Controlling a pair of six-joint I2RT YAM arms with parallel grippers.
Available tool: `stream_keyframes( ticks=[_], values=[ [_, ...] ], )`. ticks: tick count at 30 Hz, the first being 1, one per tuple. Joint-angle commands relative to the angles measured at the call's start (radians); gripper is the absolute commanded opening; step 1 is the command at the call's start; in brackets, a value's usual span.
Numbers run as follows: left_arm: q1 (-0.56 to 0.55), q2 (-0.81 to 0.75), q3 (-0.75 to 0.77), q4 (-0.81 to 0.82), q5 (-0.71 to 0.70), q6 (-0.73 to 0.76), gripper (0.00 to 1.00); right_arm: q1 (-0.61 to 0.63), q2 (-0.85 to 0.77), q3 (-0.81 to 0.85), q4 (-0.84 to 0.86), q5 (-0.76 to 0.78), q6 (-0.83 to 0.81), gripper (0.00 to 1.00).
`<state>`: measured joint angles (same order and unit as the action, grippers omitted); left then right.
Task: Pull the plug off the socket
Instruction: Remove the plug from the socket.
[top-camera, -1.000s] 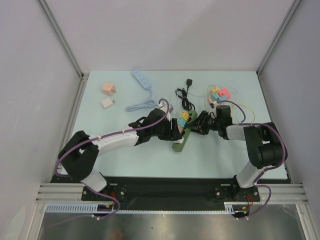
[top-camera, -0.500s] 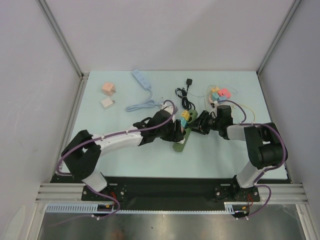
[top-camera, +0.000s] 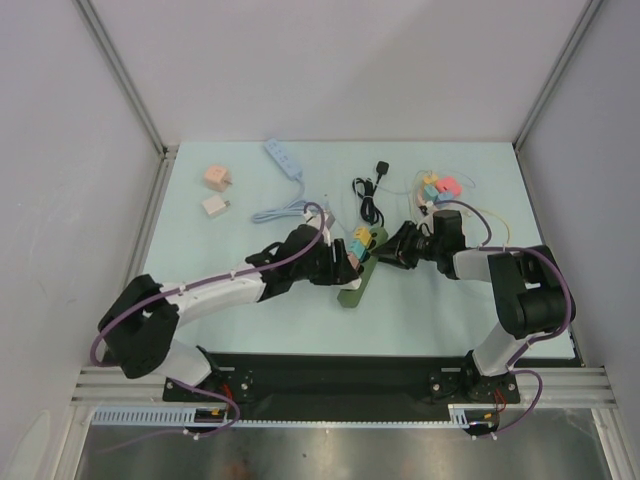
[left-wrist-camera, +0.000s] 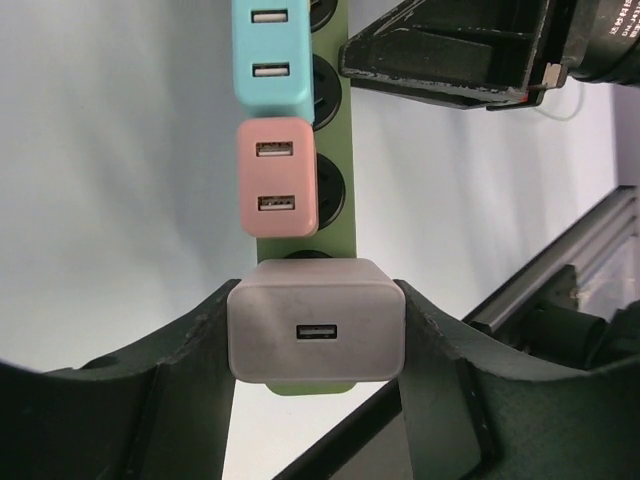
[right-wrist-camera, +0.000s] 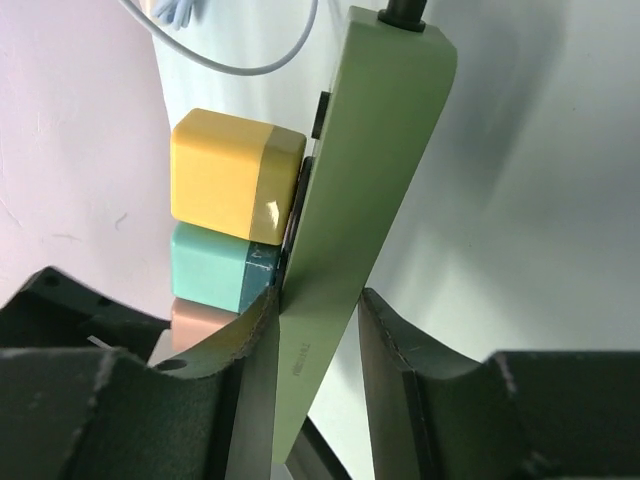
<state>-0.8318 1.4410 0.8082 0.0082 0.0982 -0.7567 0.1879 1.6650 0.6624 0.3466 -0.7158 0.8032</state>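
Note:
The socket is a green power strip (top-camera: 353, 291) lying slantwise at mid-table, seen too in the left wrist view (left-wrist-camera: 336, 150) and edge-on in the right wrist view (right-wrist-camera: 360, 160). A yellow plug (right-wrist-camera: 225, 175), a teal plug (right-wrist-camera: 215, 270) and a pink plug (left-wrist-camera: 277, 177) sit in it. My left gripper (left-wrist-camera: 317, 330) is shut on a grey plug (left-wrist-camera: 317, 320) at the strip's near end; whether its pins are still in the strip is hidden. My right gripper (right-wrist-camera: 315, 310) is shut on the strip's middle, its left finger (right-wrist-camera: 245, 370) pressed against the strip. From above, the left gripper (top-camera: 335, 268) covers the grey plug.
A pink charger (top-camera: 214, 177) and a white charger (top-camera: 213, 205) lie at the back left. A blue power strip (top-camera: 283, 157) with its cable, a black cable (top-camera: 370, 195) and a heap of coloured plugs (top-camera: 437, 187) lie behind the arms.
The left arm has swung its elbow left and its gripper has drawn back a little. The green strip's near end has shifted left with it. The right arm has stayed put.

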Motion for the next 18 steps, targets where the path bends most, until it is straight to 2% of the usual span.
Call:
stream_keyframes(
  ticks=[1,5,14,15,16,18],
  values=[
    [-0.046,-0.009,0.189,-0.157,-0.095,0.092,0.00,-0.068,0.007,0.013,0.037,0.271,-0.087,0.00],
    [-0.107,0.114,0.305,-0.246,-0.157,0.135,0.00,-0.067,0.007,0.013,0.040,0.265,-0.085,0.00],
    [-0.090,0.148,0.206,-0.028,-0.107,0.013,0.00,-0.084,0.010,0.000,0.098,0.179,-0.048,0.00],
    [-0.092,0.153,0.201,-0.021,-0.107,0.010,0.00,-0.085,0.007,0.000,0.098,0.173,-0.048,0.02],
    [-0.090,0.159,0.194,-0.013,-0.107,0.008,0.00,-0.091,0.001,-0.004,0.109,0.149,-0.048,0.11],
    [-0.089,0.162,0.184,0.021,-0.107,0.000,0.00,-0.093,-0.017,-0.015,0.130,0.125,-0.035,0.20]
  ],
)
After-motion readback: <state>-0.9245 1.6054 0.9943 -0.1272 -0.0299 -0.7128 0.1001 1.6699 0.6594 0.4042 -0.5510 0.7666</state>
